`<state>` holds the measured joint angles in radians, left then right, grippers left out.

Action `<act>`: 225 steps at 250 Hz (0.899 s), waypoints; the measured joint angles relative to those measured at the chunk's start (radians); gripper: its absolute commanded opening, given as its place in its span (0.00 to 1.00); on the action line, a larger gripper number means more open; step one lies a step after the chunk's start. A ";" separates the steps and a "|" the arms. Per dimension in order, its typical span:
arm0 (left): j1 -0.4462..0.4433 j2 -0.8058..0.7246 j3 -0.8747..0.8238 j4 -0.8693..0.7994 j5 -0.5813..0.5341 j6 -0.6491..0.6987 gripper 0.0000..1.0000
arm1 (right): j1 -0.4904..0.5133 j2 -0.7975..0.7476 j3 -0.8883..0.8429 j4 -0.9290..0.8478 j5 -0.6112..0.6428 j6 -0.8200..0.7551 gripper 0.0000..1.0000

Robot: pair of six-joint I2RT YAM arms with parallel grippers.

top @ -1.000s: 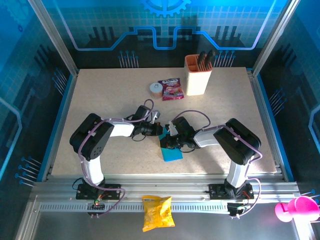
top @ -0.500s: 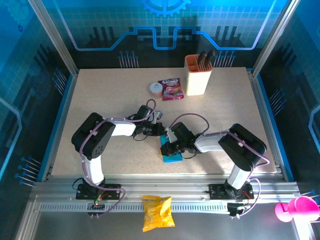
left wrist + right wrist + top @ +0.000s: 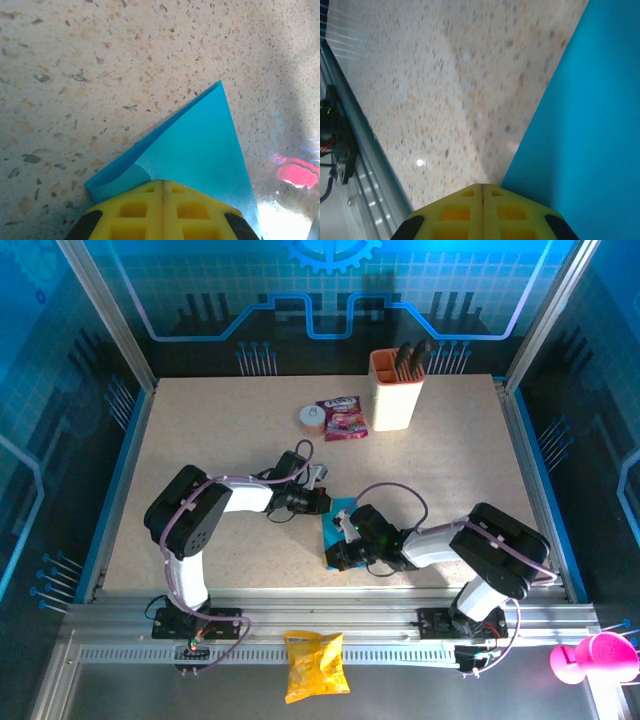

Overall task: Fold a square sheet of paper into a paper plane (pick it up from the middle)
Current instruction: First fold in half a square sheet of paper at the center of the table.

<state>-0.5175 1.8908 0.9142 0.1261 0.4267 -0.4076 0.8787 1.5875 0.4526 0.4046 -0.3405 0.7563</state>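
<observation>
Speckled beige surface (image 3: pixel 200 440) inside a blue-lit booth, with the blue paper sheet (image 3: pixel 331 538) just 6 o'clock of centre, mostly covered by the arms so its outline is hard to make out. Left pincer (image 3: pixel 162 184) is pressed together over a folded corner at the sheet's 12 o'clock end, and right pincer (image 3: pixel 482 187) is together too at its 6 o'clock edge. Beige cup (image 3: pixel 393 395) at 1 o'clock holds dark handles (image 3: pixel 410 358) I can't identify.
</observation>
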 measured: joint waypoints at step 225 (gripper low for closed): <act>0.000 0.003 0.006 0.003 -0.007 0.018 0.00 | -0.106 -0.163 0.185 -0.369 -0.027 0.027 0.00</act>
<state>-0.5171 1.8938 0.9203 0.1291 0.4198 -0.3897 0.7723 1.4250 0.6376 0.0353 -0.3672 0.7830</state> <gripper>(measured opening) 0.055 0.049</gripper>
